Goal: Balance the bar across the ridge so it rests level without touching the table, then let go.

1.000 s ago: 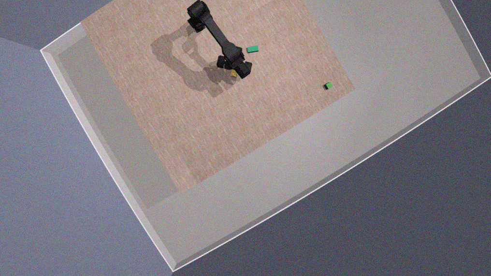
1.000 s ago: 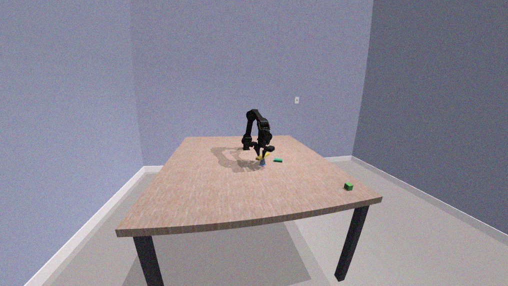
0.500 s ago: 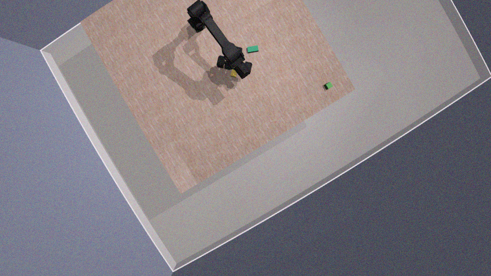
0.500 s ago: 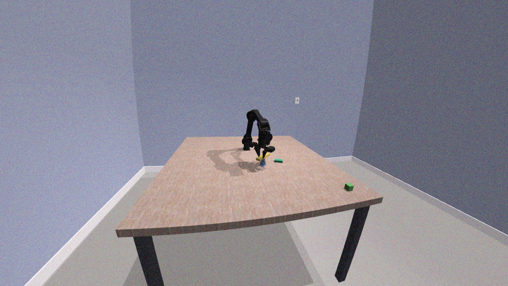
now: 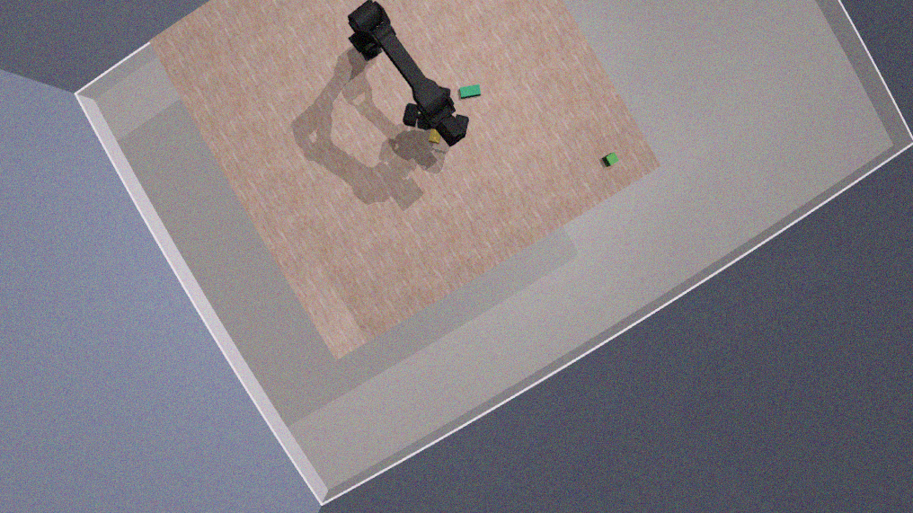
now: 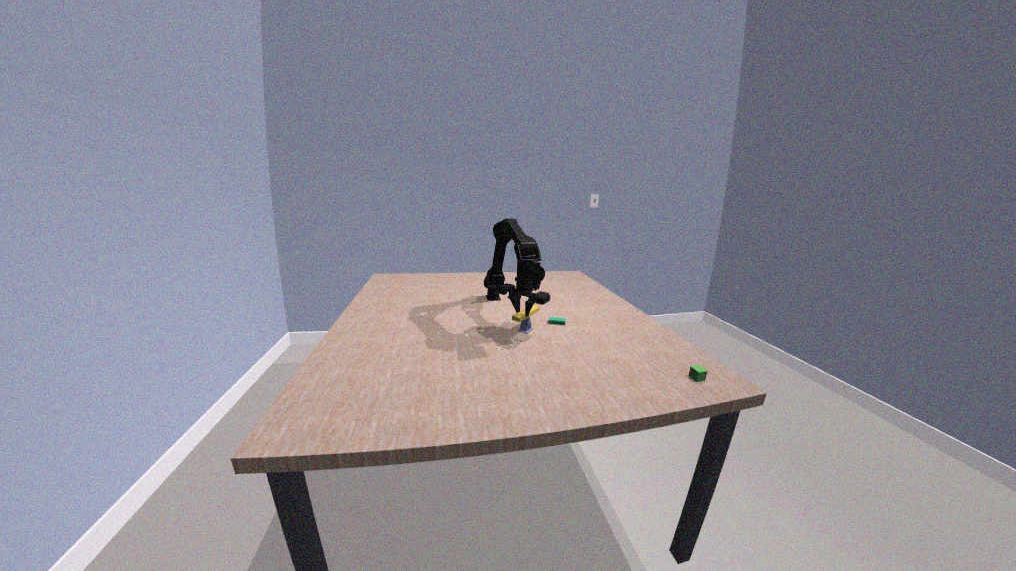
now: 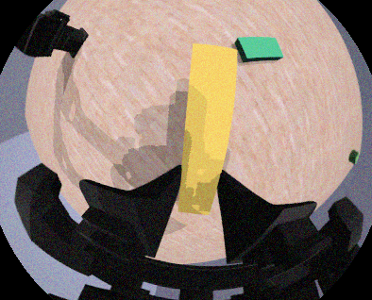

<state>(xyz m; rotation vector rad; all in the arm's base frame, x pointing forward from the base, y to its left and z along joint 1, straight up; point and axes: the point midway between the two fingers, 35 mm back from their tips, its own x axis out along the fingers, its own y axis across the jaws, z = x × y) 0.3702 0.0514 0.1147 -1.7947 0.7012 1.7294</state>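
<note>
The hand (image 7: 194, 202) is clamped on the yellow bar (image 7: 208, 126), gripping it at its near end as the wrist view shows, with the dark fingers pressed against both long sides. From that view the bar runs away from the hand across the wooden counter (image 7: 288, 139), its far end lying just beside a flat green block (image 7: 260, 48) without touching it; whether the bar is clear of the counter surface cannot be told from here. The exterior view supplies what the wrist view lacks: the bar (image 6: 524, 313) is held above the counter (image 6: 449, 400), tilted rather than level, directly over a small blue ridge (image 6: 526, 325) that stands on the counter. Contact between bar and ridge is too small to judge. The ridge does not appear in the wrist view or the top view, being covered by the bar and the hand. The top view shows only a small yellow portion of the bar (image 5: 434, 137) protruding from beneath the hand (image 5: 441, 128), with the flat green block (image 5: 469, 91) near the arm's right. A second, smaller green cube (image 5: 610, 159) sits well apart near the counter's right edge, also visible in the exterior view (image 6: 698, 373) and at the right rim of the wrist view (image 7: 354, 157).
</note>
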